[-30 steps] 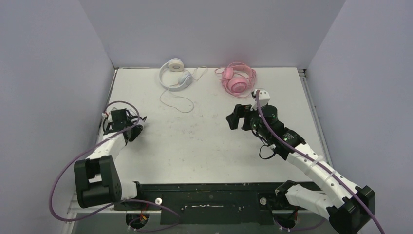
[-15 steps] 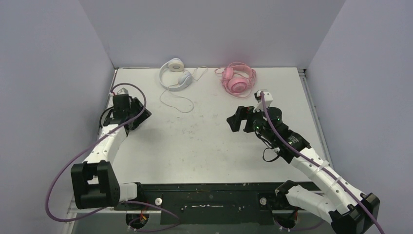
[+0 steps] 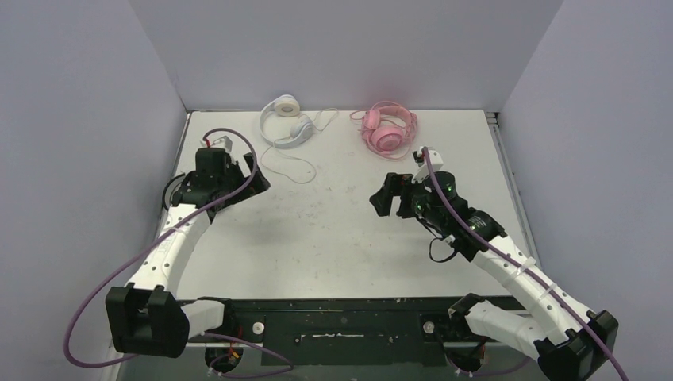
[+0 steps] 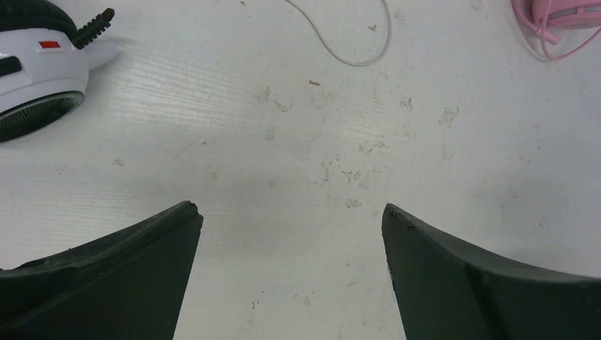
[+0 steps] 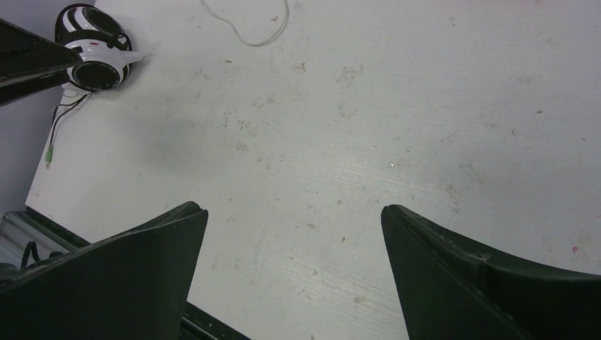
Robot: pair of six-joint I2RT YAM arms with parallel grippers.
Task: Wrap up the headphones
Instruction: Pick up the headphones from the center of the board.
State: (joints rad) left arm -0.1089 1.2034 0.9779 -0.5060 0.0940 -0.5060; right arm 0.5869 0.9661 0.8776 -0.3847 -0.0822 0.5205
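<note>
The left hand (image 4: 290,212) hangs over the left part of the bench (image 3: 333,230) with its two dark fingers (image 4: 127,262) spread wide and only bare, scuffed surface between them; it grips nothing. In its wrist view the black-and-white headset (image 4: 35,78) lies on the bench at the upper left, beyond the left finger and clear of it, one white ear cup with a dark cushion turned towards the camera. The right wrist view shows the same headset (image 5: 96,49) close to the left wall, its thin black cable (image 5: 60,120) trailing towards the near edge and ending in a green plug (image 5: 49,154). From above, that headset is mostly hidden under the left arm. The right hand (image 5: 294,209) is held over the middle right of the bench, its fingers likewise wide apart and holding nothing. The white headset (image 3: 286,121) lies at the far edge of the bench, left of centre, with its white cable (image 3: 290,163) looping loosely out towards the middle. The pink headset (image 3: 387,127) rests near the far edge, right of centre, well apart from the white one and just beyond the right hand, with its pink cable (image 4: 546,39) curling beside it.
</note>
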